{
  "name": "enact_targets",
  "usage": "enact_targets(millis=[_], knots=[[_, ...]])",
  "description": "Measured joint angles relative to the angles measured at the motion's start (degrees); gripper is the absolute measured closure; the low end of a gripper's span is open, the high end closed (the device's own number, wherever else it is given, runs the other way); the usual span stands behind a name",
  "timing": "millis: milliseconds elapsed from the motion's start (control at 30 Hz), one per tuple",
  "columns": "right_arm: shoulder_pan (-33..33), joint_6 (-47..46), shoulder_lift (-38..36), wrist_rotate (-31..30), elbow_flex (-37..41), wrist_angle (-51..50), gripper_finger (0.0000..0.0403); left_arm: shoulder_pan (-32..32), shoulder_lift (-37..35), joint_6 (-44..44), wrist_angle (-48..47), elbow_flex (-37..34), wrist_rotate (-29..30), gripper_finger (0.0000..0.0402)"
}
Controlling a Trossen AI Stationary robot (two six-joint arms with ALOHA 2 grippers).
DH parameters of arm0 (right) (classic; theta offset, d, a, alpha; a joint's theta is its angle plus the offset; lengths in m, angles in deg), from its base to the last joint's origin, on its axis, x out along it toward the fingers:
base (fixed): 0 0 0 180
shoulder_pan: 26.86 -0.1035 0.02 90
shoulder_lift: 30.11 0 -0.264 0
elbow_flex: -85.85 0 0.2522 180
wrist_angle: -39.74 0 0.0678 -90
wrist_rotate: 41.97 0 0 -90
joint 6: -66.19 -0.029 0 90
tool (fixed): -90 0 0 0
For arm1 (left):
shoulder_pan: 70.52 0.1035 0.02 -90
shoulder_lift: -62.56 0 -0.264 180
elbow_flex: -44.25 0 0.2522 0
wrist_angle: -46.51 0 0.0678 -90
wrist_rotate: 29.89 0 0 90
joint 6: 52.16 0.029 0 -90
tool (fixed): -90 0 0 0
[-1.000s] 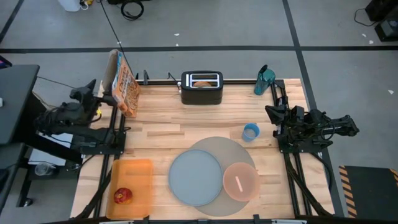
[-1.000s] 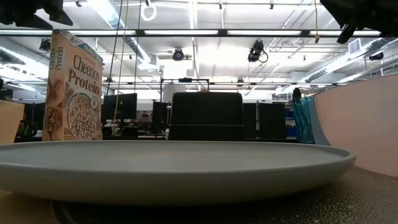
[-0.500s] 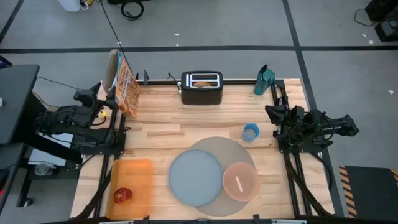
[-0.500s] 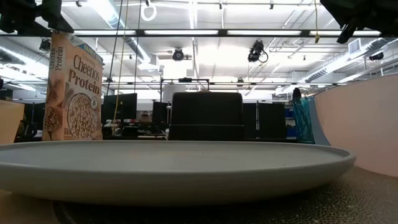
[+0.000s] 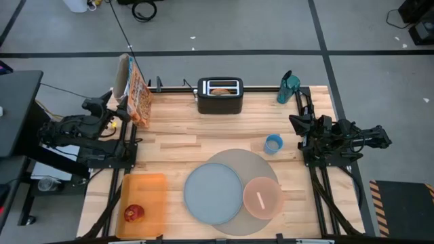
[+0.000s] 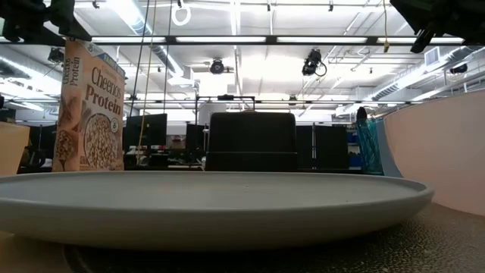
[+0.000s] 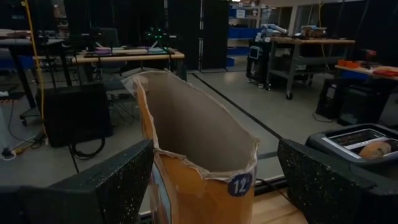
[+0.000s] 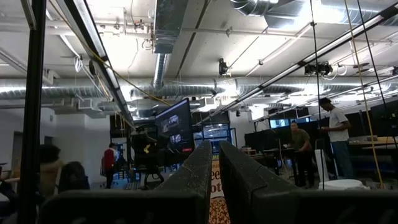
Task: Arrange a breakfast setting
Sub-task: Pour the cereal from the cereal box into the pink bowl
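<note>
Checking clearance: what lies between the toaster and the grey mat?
In the high view, only bare wooden table lies between the toaster and the grey mat.

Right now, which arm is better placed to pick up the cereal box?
Left. The left gripper is open beside the cereal box, its fingers straddling the box's open top in the wrist view. The right gripper waits shut across the table.

My left pincer [image 7: 211, 180] straddles the cereal box [image 7: 193, 162], whose lower half is cut off. The bagel [image 5: 220, 90] sits mostly hidden inside the toaster [image 5: 220, 97]. The spoon [image 5: 260, 200] is too small to make out.
</note>
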Motion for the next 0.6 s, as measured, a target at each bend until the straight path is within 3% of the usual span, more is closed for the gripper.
enact_targets(millis=[300, 600], knots=[[0.0, 0.0, 0.0, 0.2, 0.0, 0.0, 0.0365, 0.4, 0.0, -0.6, -1.2, 0.0, 0.8, 0.0051], [0.0, 2.2, 0.0, 0.4, 0.0, 3.3, 0.0365, 6.6, 0.0, -1.7, -1.4, 0.0, 1.6, 0.0051]])
